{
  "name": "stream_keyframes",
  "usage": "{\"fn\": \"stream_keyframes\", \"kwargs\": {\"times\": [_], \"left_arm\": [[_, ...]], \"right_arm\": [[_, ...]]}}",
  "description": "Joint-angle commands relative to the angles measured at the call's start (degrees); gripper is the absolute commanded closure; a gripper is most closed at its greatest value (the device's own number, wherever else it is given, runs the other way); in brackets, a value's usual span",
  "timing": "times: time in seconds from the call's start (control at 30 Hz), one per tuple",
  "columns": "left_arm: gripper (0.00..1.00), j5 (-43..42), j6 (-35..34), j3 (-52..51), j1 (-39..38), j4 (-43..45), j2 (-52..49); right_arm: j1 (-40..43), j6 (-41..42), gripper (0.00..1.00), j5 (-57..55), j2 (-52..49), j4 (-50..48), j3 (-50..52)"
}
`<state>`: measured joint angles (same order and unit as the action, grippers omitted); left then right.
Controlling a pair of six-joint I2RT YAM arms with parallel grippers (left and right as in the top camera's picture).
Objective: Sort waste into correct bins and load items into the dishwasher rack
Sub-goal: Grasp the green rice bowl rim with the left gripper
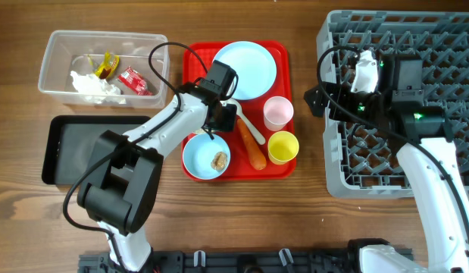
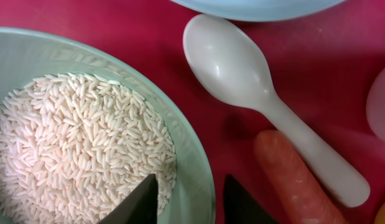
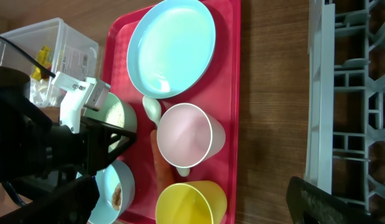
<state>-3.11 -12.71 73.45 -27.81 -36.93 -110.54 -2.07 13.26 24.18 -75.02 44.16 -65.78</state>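
Observation:
My left gripper is closing and straddles the rim of a pale blue bowl full of white rice, one finger inside and one outside. The white spoon and orange carrot lie beside it. A second bowl holds a brown lump. The plate, pink cup and yellow cup stand nearby. My right gripper is open and empty at the left edge of the grey rack.
All the dishes sit on a flat red tray. The clear tub at the back left holds tissue and red and yellow wrappers. The black tray lies below it.

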Motion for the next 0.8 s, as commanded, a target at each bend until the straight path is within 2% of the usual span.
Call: {"fn": "stream_keyframes", "kwargs": {"times": [0.0, 0.03, 0.07, 0.47, 0.67, 0.77], "left_arm": [[0.87, -0.2, -0.2, -0.3, -0.2, 0.5, -0.4], [0.94, -0.3, -0.2, -0.3, -0.2, 0.5, -0.4], [0.96, -0.2, -0.2, -0.3, -0.2, 0.7, -0.4], [0.96, 1.1, -0.2, 2.6, -0.1, 1.4, 5.0], [0.96, 1.9, -0.2, 3.5, 0.0, -2.2, 12.7], [0.96, 2.1, -3.1, 3.5, 1.0, -6.1, 19.5]], "right_arm": [[-0.2, 0.3, 0.01, -0.5, -0.6, 0.0, -0.9], [-0.2, 0.3, 0.00, -0.5, -0.6, 0.0, -0.9], [-0.2, 0.3, 0.01, -0.5, -0.6, 0.0, -0.9], [-0.2, 0.3, 0.00, -1.3, -0.6, 0.0, -0.9], [-0.2, 0.2, 0.01, -2.0, -0.6, 0.0, -0.9], [-0.2, 0.2, 0.01, -2.0, -0.6, 0.0, -0.9]]}}
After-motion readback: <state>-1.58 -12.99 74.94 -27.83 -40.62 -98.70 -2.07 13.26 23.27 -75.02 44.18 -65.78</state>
